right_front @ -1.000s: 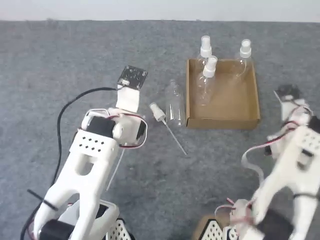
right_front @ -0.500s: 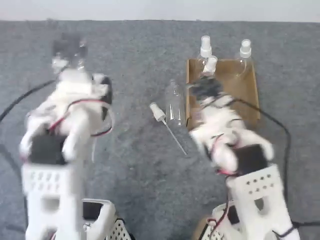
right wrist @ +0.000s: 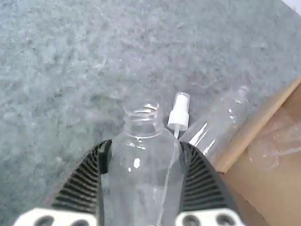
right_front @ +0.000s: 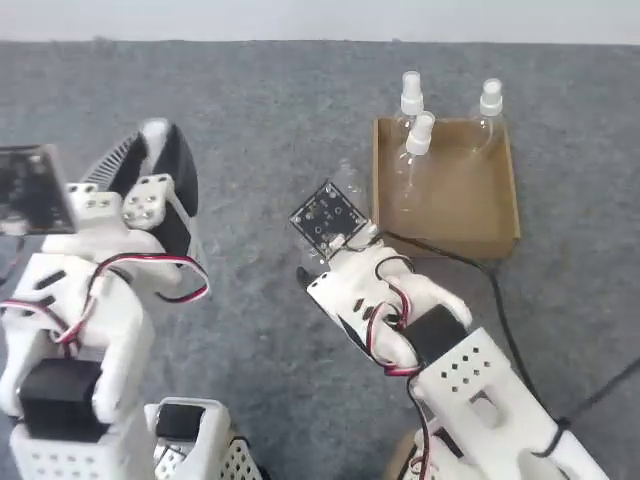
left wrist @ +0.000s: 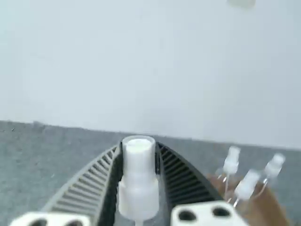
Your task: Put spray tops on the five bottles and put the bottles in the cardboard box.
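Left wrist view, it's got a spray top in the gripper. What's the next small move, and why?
Probably swing the left gripper toward the right gripper, bringing its spray top above the bottle. The right one grips that bottle with its neck open, and the high view shows the two grippers apart.

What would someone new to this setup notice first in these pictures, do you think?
The left gripper is held up above the carpet, shut on a white spray top. The right gripper grips an uncapped clear bottle beside the cardboard box, where three capped bottles already sit.
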Controlling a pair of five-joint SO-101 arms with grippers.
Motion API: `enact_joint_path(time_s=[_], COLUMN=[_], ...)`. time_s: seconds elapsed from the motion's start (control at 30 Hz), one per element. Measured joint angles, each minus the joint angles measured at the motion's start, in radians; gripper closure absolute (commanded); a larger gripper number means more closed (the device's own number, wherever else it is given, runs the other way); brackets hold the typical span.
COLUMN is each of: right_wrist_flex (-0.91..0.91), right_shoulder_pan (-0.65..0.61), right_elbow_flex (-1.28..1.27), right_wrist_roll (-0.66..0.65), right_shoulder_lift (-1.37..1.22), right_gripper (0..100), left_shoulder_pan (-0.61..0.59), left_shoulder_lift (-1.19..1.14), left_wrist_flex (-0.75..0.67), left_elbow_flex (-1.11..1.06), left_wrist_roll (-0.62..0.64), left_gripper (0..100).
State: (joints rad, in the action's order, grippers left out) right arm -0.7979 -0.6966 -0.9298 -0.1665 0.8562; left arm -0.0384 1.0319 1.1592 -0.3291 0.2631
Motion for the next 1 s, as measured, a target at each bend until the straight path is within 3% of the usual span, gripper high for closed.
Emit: enact_joint_path(time_s=[0.2, 0.37, 0.6, 0.77, 1.0], right_wrist_flex=[0.232, 0.391, 0.382, 0.367, 0.364], right_shoulder_pan=[-0.061, -0.120, -0.161, -0.163, -0.163], right_elbow_flex=[-0.146, -0.238, -0.269, -0.276, -0.296], right_wrist_roll=[0.008, 0.008, 0.008, 0.029, 0.046], right_shoulder_lift=[0.000, 0.002, 0.133, 0.180, 0.180], right_gripper=[99.2, 99.2, 99.2, 99.2, 99.2], left_shoulder_pan=[0.002, -0.002, 0.038, 0.132, 0.153], left_shoulder_lift=[0.000, 0.008, -0.003, -0.003, -0.003], left_wrist_flex=[-0.123, -0.195, -0.327, -0.336, -0.336], left_elbow_flex=[0.000, -0.041, -0.206, -0.253, -0.365], left_wrist_roll=[0.124, 0.147, 0.153, 0.153, 0.153], left_gripper=[99, 99, 99, 99, 99])
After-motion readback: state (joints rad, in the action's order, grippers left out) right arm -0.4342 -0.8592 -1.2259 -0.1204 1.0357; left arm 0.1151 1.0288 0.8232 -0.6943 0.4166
